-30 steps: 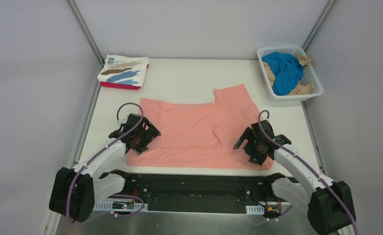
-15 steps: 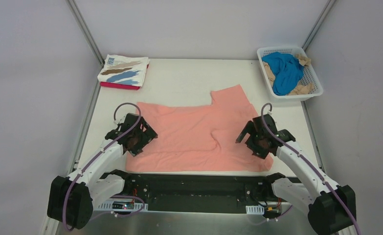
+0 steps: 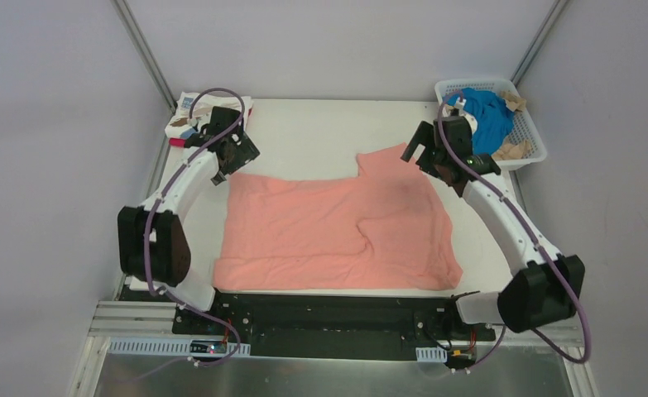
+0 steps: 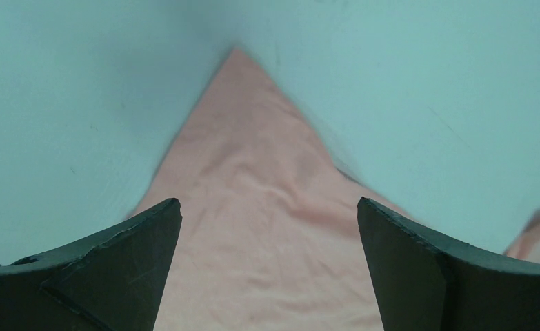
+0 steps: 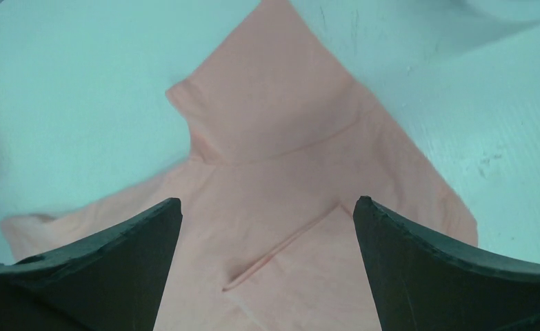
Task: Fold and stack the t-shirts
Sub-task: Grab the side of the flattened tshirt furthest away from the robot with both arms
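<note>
A large plain salmon-pink cloth t-shirt (image 3: 328, 227) is spread flat across the middle of the white table (image 3: 320, 128), with a squared flap of it projecting toward the far right.

The left gripper (image 3: 231, 157) is held above the shirt's far-left corner. In the left wrist view that pointed corner is framed between the dark fingers (image 4: 136, 262), which are spread wide with nothing gripped.

The right gripper (image 3: 432, 159) is held above the projecting flap. Its fingers (image 5: 425, 269) are likewise parted wide and nothing is held; a short crease is seen in the cloth below them.

At the far-left corner a folded white t-shirt with brown and blue brushstrokes (image 3: 189, 105) is stacked on a folded magenta t-shirt (image 3: 176, 142), both partly hidden by the left arm.

At the far right, a bright blue t-shirt (image 3: 490, 122) and a tan t-shirt (image 3: 515, 151) are bundled loosely in a white plastic lattice basket (image 3: 479, 166).
</note>
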You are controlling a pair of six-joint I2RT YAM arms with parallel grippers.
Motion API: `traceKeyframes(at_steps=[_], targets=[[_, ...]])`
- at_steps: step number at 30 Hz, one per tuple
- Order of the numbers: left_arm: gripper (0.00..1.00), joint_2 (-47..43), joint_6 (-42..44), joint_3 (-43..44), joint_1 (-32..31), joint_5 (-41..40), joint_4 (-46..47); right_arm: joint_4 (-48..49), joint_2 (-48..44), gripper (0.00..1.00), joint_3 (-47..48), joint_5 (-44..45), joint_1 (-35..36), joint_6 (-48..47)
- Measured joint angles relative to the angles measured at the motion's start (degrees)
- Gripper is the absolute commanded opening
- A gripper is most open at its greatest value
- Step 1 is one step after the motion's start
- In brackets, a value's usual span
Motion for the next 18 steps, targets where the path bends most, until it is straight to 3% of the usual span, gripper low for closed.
traceKeyframes(at_steps=[3, 7, 11, 18], targets=[[0.99, 8.87, 1.18, 6.36, 2.21, -1.66, -2.23, 0.72, 7.43, 0.99, 6.40, 0.07, -2.12, -1.99], [0.91, 16.76, 1.60, 11.28, 4.63, -2.73, -4.46, 1.44, 13.90, 0.99, 11.41, -0.92, -3.45, -3.65], [0.77, 23.37, 1.68, 15.28, 6.82, -2.97, -5.57, 1.53, 17.75, 0.99, 13.31, -2.32, -4.09, -4.48], [0.69, 33.57, 1.57, 20.41, 9.62, -1.44, -5.70, 1.49, 21.38, 0.99, 13.55, -5.66, -5.95, -4.39]])
